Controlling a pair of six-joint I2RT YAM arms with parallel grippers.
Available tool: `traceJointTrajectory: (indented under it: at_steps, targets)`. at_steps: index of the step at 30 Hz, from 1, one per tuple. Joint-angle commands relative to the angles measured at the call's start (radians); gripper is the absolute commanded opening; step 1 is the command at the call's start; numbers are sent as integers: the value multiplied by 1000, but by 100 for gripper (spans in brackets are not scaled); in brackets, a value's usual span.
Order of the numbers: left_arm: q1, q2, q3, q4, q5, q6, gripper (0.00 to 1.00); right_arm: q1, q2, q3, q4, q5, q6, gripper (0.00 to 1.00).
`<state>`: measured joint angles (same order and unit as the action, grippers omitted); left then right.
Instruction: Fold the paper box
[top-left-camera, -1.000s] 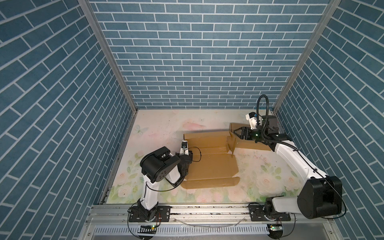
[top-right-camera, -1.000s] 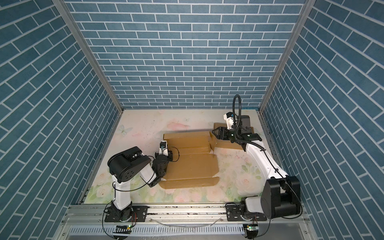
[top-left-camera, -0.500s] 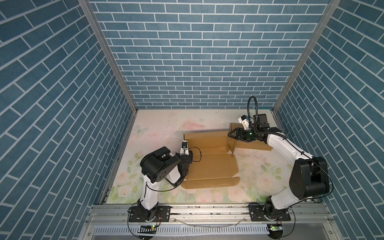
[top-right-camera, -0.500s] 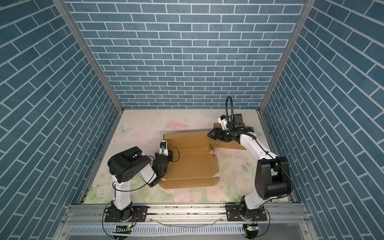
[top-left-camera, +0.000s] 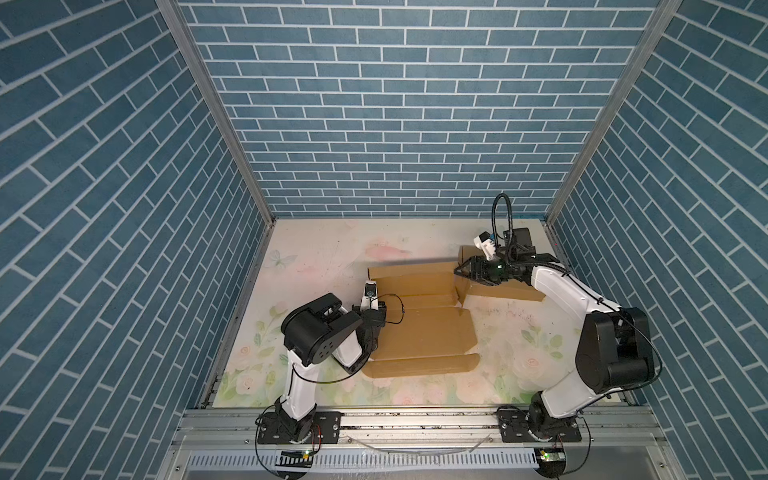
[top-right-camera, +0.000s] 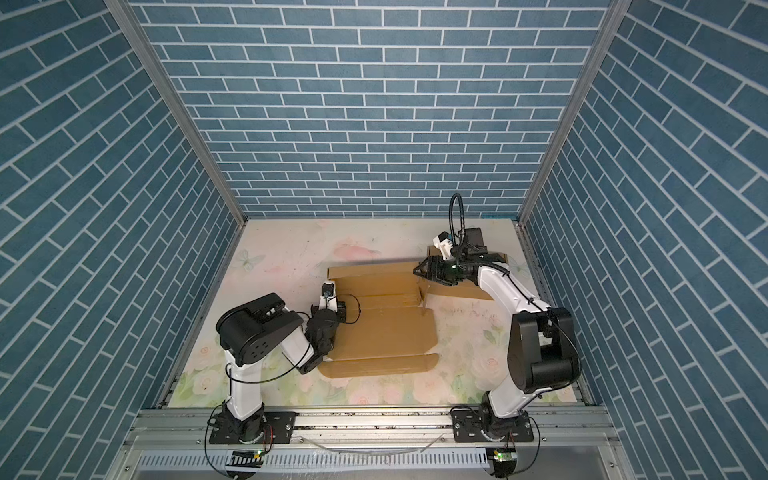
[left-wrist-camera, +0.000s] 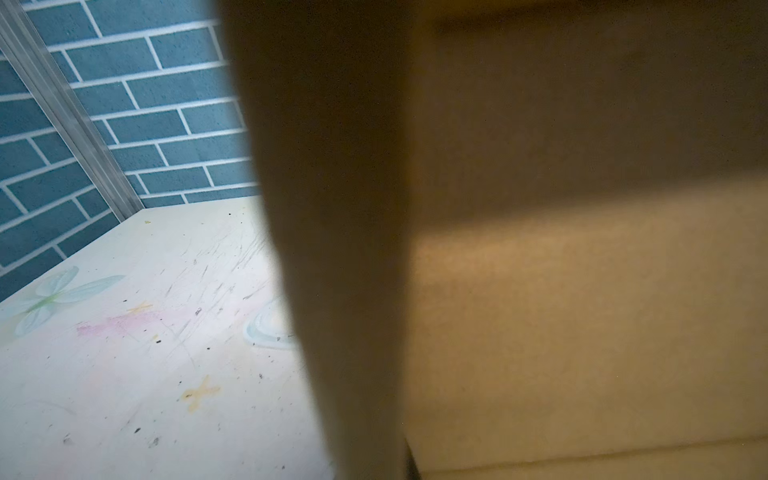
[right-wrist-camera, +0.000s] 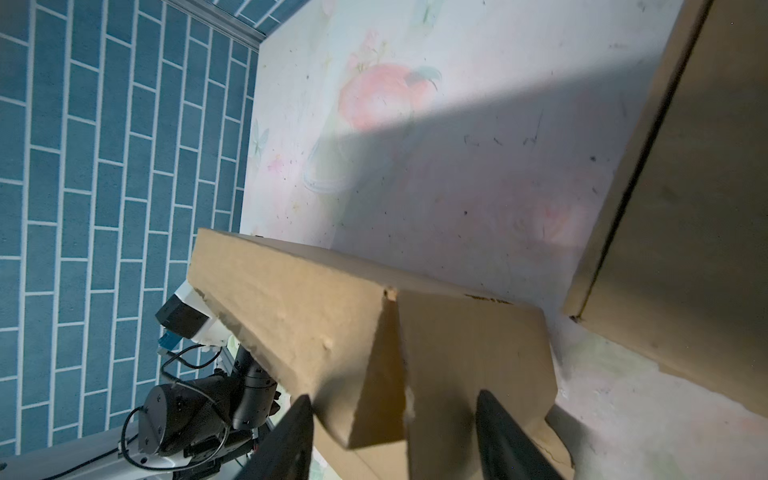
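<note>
The paper box (top-left-camera: 424, 328) lies as a largely flat brown cardboard blank near the middle of the table (top-left-camera: 316, 257), between the two arms. Its rear panel (top-left-camera: 409, 276) is raised; the front panels lie flat.

The right gripper (right-wrist-camera: 390, 395) is at the rear right corner with its jaws spread. One finger (right-wrist-camera: 291, 436) sits on each side of the folded corner tab (right-wrist-camera: 457, 353), and no clamping contact is visible. This placement likely serves to tuck the tab inward while supporting the rear panel.

The left gripper (top-left-camera: 374, 309) sits at the left edge of the blank with its jaws pressed together. Whether it pinches cardboard cannot be told, because the left wrist view shows only blurred cardboard close to the lens. Its position likely anchors the blank against sliding.

Judgement: folding is at an early stage, and most walls are not yet formed.
</note>
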<state>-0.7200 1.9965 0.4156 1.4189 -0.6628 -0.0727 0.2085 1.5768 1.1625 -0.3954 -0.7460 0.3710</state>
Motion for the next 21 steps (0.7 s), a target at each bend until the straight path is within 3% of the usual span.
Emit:
traceJointTrajectory:
  at_steps: [1, 7, 11, 17, 21]
  targets:
    - [-16, 74, -33, -278, 48, 31, 0, -39, -75, -38, 82, -37, 19, 66]
    - [-16, 76, -33, -275, 47, 31, 0, -135, -141, -86, 152, -18, 52, 65]
    - [-16, 80, -34, -273, 47, 30, 0, -162, -158, -124, 87, 241, -80, 55]
    - [-17, 82, -32, -272, 54, 30, 0, -102, -100, -208, 192, 427, -215, 51]
    - [-16, 77, -33, -273, 52, 30, 0, -28, -57, -212, 218, 458, -299, 51]
